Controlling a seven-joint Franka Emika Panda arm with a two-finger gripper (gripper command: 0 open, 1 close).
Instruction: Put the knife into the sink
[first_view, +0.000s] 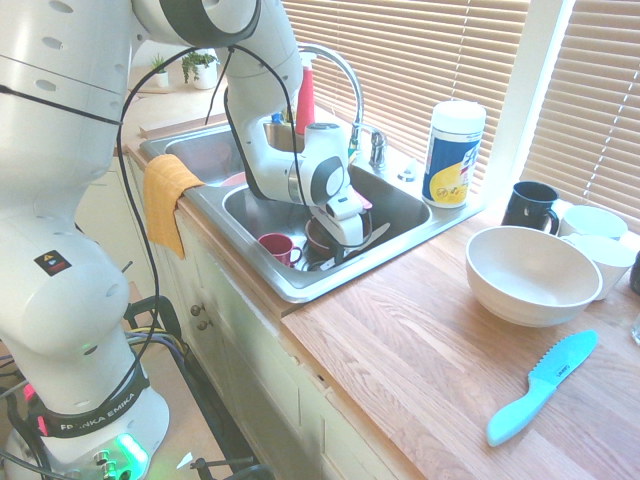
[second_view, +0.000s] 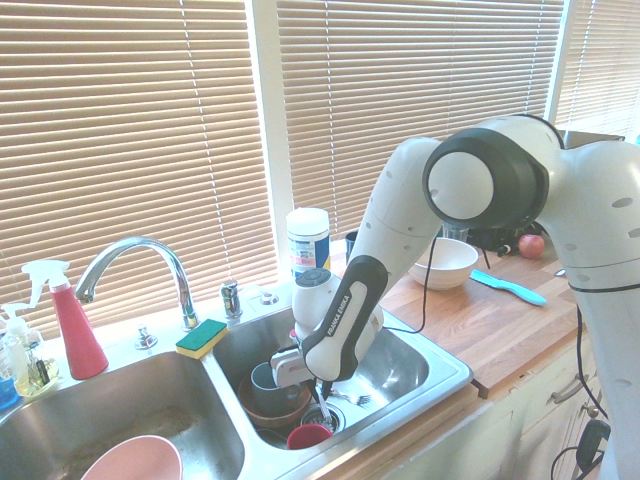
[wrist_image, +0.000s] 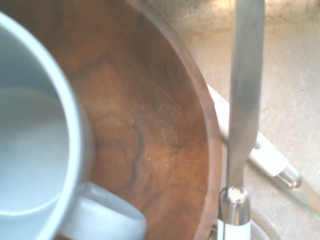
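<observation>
- The claw (first_view: 345, 232) is lowered into the right-hand basin of the sink (first_view: 300, 282), just above the dishes lying there.
- Whether its fingers stand apart or together cannot be told from either exterior view; the wrist housing and dishes hide them.
- The knife (wrist_image: 243, 95) shows in the wrist view as a long bright metal blade rising from the bottom edge, over the basin floor and just beside the rim of a wooden bowl (wrist_image: 155, 125). It is gripped.
- A grey mug (wrist_image: 35, 150) sits inside the wooden bowl, handle toward the camera.
- A second utensil with a white handle (wrist_image: 262, 155) lies on the basin floor, crossing under the blade.
- A small red cup (first_view: 277, 247) stands in the same basin, near the front wall.
- On the worktop (first_view: 420, 340): a large white bowl (first_view: 530, 275), a light-blue plastic knife (first_view: 542, 387), a dark mug (first_view: 530, 205) and a wipes canister (first_view: 453, 153) at the sink's far corner.
- An orange cloth (first_view: 166, 200) hangs over the sink's front edge.
</observation>
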